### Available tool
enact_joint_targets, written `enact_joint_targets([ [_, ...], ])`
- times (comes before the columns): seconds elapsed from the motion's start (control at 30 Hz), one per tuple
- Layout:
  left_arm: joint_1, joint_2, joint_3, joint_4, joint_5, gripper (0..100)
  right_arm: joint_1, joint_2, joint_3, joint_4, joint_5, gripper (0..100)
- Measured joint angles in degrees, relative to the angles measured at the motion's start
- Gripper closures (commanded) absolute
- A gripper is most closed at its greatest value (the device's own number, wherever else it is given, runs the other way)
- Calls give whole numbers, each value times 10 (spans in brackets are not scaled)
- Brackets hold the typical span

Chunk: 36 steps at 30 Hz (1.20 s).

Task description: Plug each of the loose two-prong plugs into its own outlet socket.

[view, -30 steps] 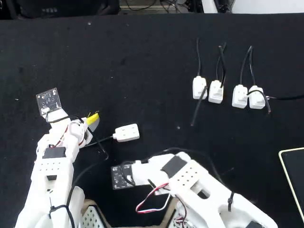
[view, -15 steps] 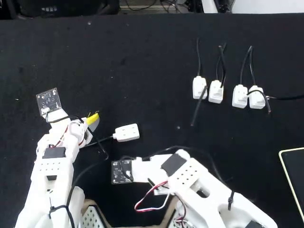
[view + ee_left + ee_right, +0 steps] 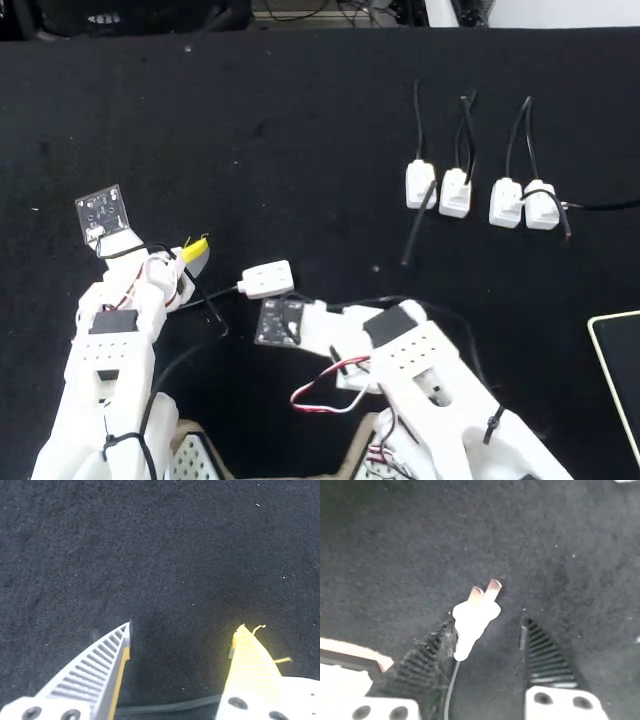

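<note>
Evidently the right gripper (image 3: 488, 624) stood spread around the small white two-prong plug (image 3: 472, 617), which lay on the black cloth table (image 3: 250, 120) touching one finger, seemingly lined up for a pinch. The left gripper (image 3: 185, 626) hung spread over the cloth, probably waiting. Most of the white outlet sockets (image 3: 455, 193) lay close together.

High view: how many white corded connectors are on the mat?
5. Four connectors in a row at far right; fifth connector alone ahead of the right gripper. The arms could hide more.

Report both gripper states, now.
Left gripper: open, empty.
Right gripper: open, straddling the two-prong plug, not clamped on it.
</note>
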<state>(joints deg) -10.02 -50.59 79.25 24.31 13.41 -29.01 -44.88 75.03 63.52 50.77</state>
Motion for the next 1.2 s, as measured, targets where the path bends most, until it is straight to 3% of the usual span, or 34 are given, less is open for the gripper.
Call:
enact_joint_targets([
  [0.23,0,0,0,0,0,683,3,0,25,-45,-9,823],
  [0.37,0,0,0,0,0,683,3,0,49,-104,-62,995],
  [0.53,0,0,0,0,0,683,12,0,49,-117,-78,988],
  [0.77,0,0,0,0,0,683,24,0,-32,-51,-79,988],
  [1.03,0,0,0,0,0,683,4,1,17,-173,-79,985],
  [1.2,0,0,0,0,0,683,7,1,25,-151,-135,984],
])
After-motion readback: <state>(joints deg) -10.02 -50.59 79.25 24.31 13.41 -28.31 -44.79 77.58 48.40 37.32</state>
